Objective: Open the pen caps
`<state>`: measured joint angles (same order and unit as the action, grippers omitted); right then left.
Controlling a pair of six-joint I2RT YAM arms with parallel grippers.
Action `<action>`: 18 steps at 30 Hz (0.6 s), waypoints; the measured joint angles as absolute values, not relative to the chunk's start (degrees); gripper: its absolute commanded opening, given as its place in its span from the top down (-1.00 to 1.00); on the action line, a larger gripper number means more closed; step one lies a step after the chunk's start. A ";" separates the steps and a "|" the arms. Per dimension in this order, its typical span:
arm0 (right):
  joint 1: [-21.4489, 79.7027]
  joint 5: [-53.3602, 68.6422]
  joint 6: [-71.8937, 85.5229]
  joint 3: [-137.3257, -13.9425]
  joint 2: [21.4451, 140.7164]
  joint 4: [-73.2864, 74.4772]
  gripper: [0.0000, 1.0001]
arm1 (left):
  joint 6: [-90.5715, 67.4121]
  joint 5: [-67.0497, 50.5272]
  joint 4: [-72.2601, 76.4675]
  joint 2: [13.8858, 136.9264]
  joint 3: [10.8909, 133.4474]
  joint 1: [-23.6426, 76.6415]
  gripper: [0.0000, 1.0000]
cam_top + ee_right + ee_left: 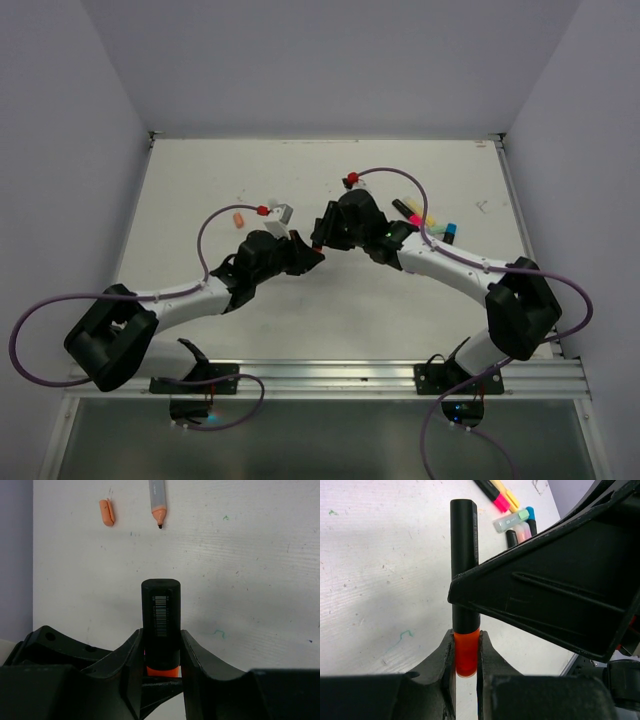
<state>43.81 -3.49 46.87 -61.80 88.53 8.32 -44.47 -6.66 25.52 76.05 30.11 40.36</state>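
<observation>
An orange pen cap (466, 655) sits on the end of a black highlighter body (464, 555), held in the air between the two arms. My left gripper (466, 641) is shut on the orange cap, its fingers pressed on both sides. My right gripper (161, 635) is shut on the black body (161, 615), and an orange band (162, 670) shows below its fingers. In the top view the left gripper (308, 254) and right gripper (326, 236) meet tip to tip at the table's middle. A loose peach cap (106, 512) lies beside an uncapped grey pen (157, 500).
A cluster of highlighters (430, 222) lies at the right behind the right arm; pink and yellow ones (501, 500), a grey-green one (512, 521) and a blue-capped one (530, 514) show there. The peach cap (239, 217) and grey pen (283, 211) lie at the back left.
</observation>
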 measured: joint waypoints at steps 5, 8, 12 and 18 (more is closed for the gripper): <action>43.88 -3.38 46.24 -62.87 89.41 8.49 0.38 | -44.34 -6.07 25.54 75.94 30.09 40.23 1.00; 43.88 -3.07 46.02 -63.99 90.85 8.54 1.00 | -44.34 -5.23 25.19 75.94 30.09 39.97 1.00; 44.10 -4.01 46.22 -64.73 92.27 8.16 1.00 | -44.38 -4.36 24.47 75.94 30.09 39.77 1.00; 44.84 -6.07 47.20 -64.77 94.65 4.89 1.00 | -45.34 -2.50 26.55 75.77 27.77 39.20 1.00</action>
<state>44.84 -6.07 47.20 -64.77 94.65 4.89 -45.34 -2.50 26.55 75.77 27.77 39.20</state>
